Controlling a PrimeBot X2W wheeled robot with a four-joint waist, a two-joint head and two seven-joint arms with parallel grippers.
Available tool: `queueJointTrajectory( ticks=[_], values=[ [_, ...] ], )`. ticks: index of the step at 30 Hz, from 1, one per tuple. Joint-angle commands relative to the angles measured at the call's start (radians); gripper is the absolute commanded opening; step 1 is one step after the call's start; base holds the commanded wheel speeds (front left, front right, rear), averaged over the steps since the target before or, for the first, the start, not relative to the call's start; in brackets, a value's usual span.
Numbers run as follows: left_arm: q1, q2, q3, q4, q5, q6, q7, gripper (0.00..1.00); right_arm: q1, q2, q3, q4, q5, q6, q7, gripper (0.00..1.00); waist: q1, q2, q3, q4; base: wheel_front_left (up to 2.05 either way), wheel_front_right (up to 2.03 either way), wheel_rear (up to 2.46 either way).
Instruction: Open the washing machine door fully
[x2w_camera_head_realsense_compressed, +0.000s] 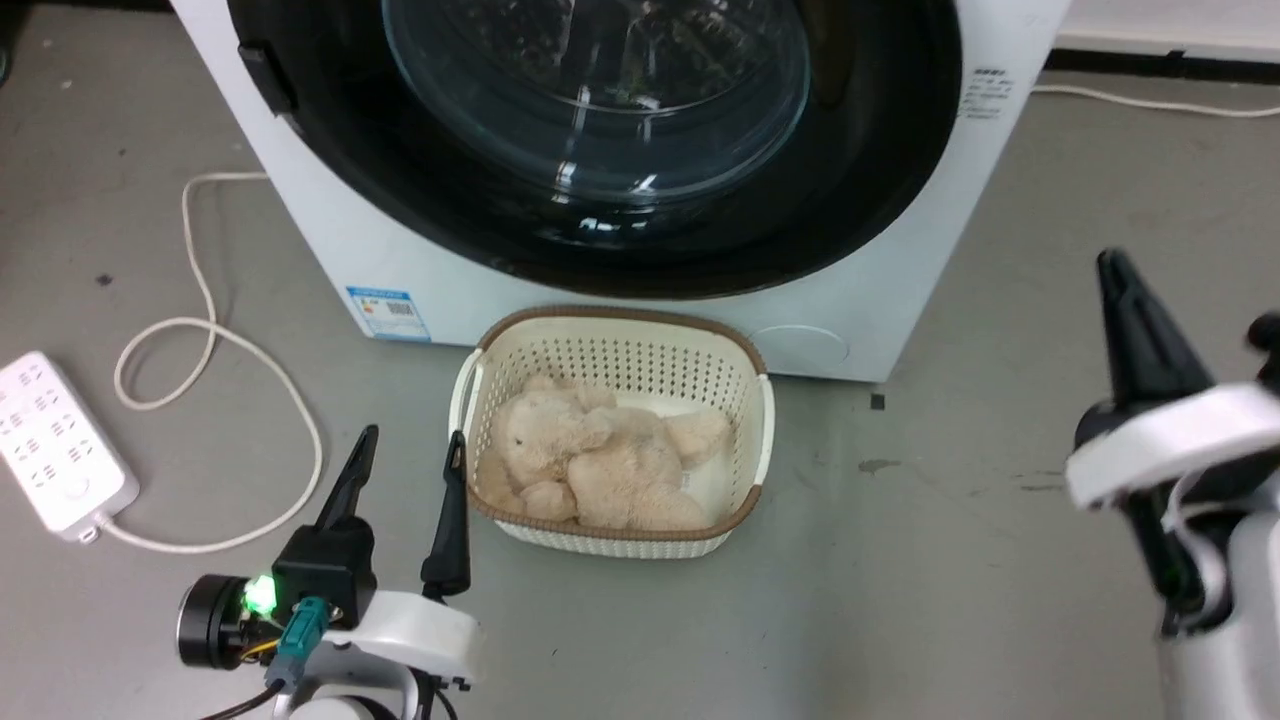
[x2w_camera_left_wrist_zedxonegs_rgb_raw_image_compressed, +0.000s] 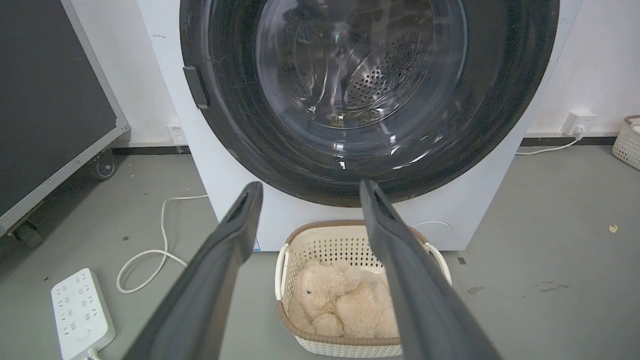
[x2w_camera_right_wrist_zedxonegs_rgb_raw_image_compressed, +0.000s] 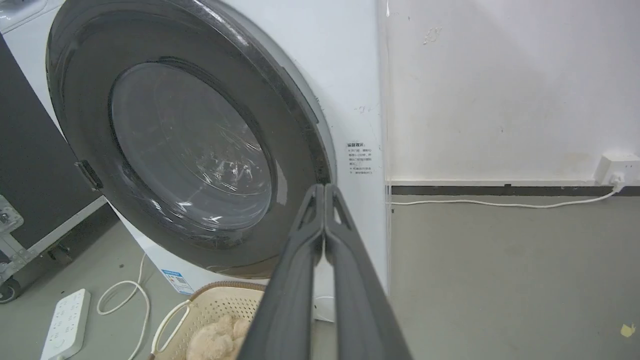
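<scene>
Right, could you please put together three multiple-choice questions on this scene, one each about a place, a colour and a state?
1. Where does the basket stand relative to the washing machine?
A. on top of it
B. on the floor just in front of it
C. inside its drum

2. What colour is the wide ring of the washing machine door?
A. white
B. black
C. red

3. What is the state of the left gripper?
A. open, holding nothing
B. shut on the door's handle
C. shut on the basket's rim

Answers: 1 B, as the basket sits on the grey floor below the door. 2 B, as a glossy black ring surrounds the clear centre. 3 A, as a clear gap separates its two fingers in the head and left wrist views.
</scene>
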Motion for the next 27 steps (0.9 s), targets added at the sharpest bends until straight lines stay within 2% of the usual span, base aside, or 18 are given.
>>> queueJointTrajectory(
  ticks=[1,17,27],
  values=[
    [-0.017,0.001,-0.005,-0.006,-0.007,0.004,-0.01,1.0,-0.036,-0.008,-0.01,0.011,0.024,0.0,0.009,0.0,-0.0001,-0.0001,0.009,0.007,0.0,0.0,0.0],
    [-0.065,0.0,-0.026,-0.023,-0.011,0.009,-0.043,1.0,-0.364,-0.02,-0.151,0.257,0.166,0.0,0.122,0.0,-0.0001,-0.0001,0.099,0.049,0.0,0.0,0.0],
    [-0.094,0.002,-0.042,-0.032,-0.008,0.003,-0.066,1.0,-0.587,-0.016,-0.25,0.441,0.32,0.0,0.303,0.0,-0.0001,-0.0001,0.162,0.069,0.0,0.0,0.0]
  ],
)
